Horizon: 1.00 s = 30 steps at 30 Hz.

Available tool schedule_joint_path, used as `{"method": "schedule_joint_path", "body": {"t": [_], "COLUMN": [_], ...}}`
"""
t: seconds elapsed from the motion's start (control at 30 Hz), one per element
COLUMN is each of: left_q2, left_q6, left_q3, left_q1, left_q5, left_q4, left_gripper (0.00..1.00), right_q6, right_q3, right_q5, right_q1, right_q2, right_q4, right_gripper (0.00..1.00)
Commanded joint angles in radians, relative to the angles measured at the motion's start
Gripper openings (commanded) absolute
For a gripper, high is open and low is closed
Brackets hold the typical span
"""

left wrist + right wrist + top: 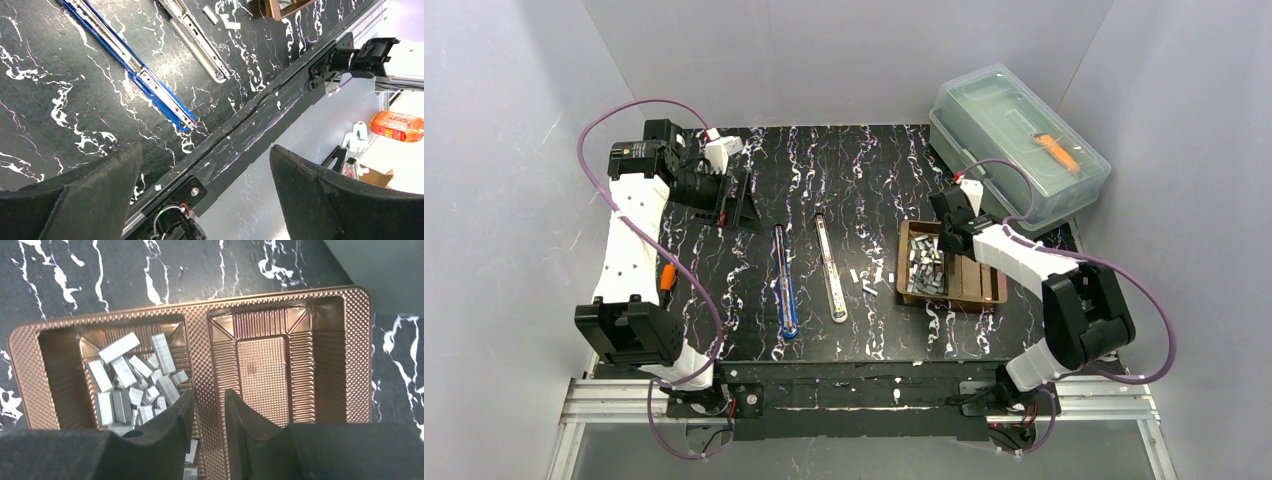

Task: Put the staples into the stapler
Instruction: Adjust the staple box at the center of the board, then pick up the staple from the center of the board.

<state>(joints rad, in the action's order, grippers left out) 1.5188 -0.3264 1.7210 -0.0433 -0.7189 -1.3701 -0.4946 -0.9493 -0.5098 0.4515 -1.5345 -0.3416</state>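
Two staplers lie opened out flat mid-table, one blue (784, 285) (132, 65), one silver (830, 268) (197, 40). Several short grey staples (927, 268) (135, 385) are heaped in the left compartment of a brown tray (972, 285) (200, 310). A few loose staples (869, 278) (220, 17) lie between the silver stapler and the tray. My right gripper (946, 240) (209, 397) hovers over the tray, jaws a narrow gap apart astride the centre divider. I cannot tell if they touch it. My left gripper (724, 205) (205, 170) is wide open at the back left, holding nothing.
A clear lidded plastic box (1019, 140) with an orange tool (1059, 150) inside stands at the back right, just behind the tray. The tray's right compartment (262, 375) holds nothing. The table's near edge and metal rail (280, 107) show in the left wrist view.
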Motion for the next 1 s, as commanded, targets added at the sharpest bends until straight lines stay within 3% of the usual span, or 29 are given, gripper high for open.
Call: {"method": "schedule_joint_path", "body": {"t": [0.0, 0.3, 0.63, 0.97], "left_q2": [-0.056, -0.081, -0.091, -0.108], "left_q6": [-0.014, -0.041, -0.037, -0.037], "left_q3": [0.023, -0.009, -0.044, -0.062], "left_q1": [0.005, 0.005, 0.005, 0.005], "left_q5": [-0.035, -0.032, -0.051, -0.039], "left_q4": [-0.037, -0.047, -0.036, -0.030], "left_gripper": [0.99, 0.99, 0.99, 0.99], "right_q6": [-0.028, -0.020, -0.019, -0.158], "right_q3": [0.053, 0.143, 0.006, -0.177], "right_q5": [-0.058, -0.090, -0.081, -0.038], "right_q1": [-0.002, -0.005, 0.003, 0.312], "right_q2": [0.078, 0.146, 0.234, 0.070], "right_q4": [-0.018, -0.038, -0.155, -0.116], "right_gripper": [0.36, 0.37, 0.60, 0.57]}}
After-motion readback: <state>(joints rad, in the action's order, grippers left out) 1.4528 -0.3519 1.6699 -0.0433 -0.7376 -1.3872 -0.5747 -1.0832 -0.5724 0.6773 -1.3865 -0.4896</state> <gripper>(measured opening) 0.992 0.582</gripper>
